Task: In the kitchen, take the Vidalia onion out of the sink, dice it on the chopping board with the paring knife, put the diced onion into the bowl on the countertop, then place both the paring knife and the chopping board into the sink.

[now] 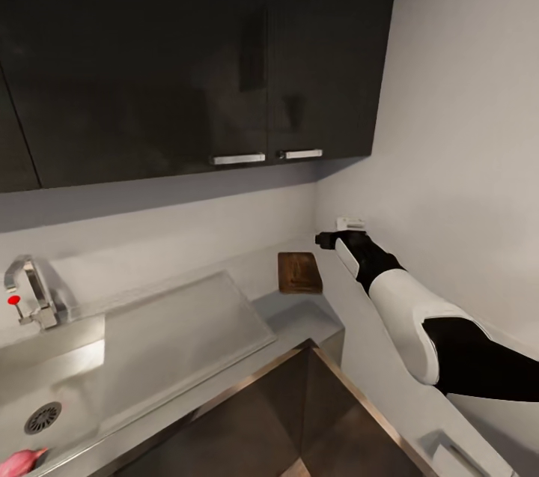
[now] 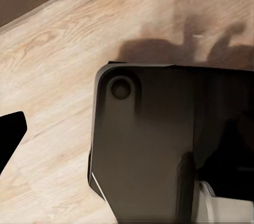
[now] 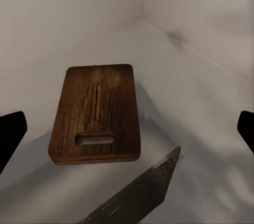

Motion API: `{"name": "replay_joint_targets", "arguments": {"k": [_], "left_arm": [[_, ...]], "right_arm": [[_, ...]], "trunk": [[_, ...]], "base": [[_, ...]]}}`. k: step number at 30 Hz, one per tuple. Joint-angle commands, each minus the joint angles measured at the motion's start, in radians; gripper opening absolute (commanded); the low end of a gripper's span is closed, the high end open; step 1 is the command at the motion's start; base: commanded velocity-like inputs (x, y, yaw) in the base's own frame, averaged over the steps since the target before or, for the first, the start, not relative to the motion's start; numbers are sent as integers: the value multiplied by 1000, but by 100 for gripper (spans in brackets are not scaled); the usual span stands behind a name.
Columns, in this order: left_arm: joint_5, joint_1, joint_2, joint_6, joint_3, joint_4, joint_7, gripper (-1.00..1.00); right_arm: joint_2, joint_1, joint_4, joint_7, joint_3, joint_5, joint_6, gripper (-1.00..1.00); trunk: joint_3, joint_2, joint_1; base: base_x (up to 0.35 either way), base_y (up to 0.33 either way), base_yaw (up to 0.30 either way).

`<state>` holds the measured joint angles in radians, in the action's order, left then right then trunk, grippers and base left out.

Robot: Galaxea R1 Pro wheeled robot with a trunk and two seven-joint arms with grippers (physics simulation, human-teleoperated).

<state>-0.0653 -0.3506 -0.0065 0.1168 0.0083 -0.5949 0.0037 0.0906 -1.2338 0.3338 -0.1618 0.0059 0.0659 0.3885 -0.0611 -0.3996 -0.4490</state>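
Nearest the head camera, the right arm [image 1: 419, 312] reaches out over the countertop [image 1: 359, 357] toward the corner of the walls, its gripper [image 1: 329, 239] held above the counter just beside the chopping board [image 1: 299, 272]. From the head the board is a small dark brown rectangle near the back wall, past the flat steel drainer [image 1: 180, 327] of the sink [image 1: 52, 380]. The right wrist view adds detail: the board [image 3: 98, 113] lies flat with its oblong handle slot [image 3: 95, 139] at the near short edge, and the two black fingertips [image 3: 10, 134] sit at opposite edges of that picture, jaws spread wide with nothing between them. The board lies ahead of and below the jaws, not touched.

At the basin's lower edge in the head view, a pink rounded shape [image 1: 21, 460] is cut off by the frame; it may be the Vidalia onion, but too little shows to be sure. The tap [image 1: 30, 297] with its red-tipped lever stands behind the basin.

The left wrist view shows a pale wooden floor [image 2: 58, 49] and a dark part of the robot's body [image 2: 159, 139]; one black fingertip [image 2: 10, 134] shows at the edge, so the left jaws' opening cannot be told.
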Motion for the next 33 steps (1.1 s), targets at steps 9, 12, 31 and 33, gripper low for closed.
{"name": "replay_joint_targets", "arguments": {"k": [9, 12, 31, 33], "left_arm": [[-7, -1, -1, 1, -1, 5, 0, 100], [-7, -1, -1, 1, -1, 8, 1, 100], [-8, -1, -1, -1, -2, 25, -1, 100], [-8, -1, -1, -1, -2, 26, -1, 100]], "right_arm": [[-3, 0, -19, -82, -2, 8, 3, 100], [-3, 0, -39, -89, -2, 8, 2, 100], [-12, 0, -132, -93, -3, 6, -60, 100], [-14, 0, -156, -93, -3, 7, -61, 100]], "trunk": [[0, 0, -1], [0, 0, -1], [0, 0, -1], [0, 0, -1]], "base": [[196, 0, 0], [49, 0, 0], [60, 0, 0], [0, 0, 0]]}}
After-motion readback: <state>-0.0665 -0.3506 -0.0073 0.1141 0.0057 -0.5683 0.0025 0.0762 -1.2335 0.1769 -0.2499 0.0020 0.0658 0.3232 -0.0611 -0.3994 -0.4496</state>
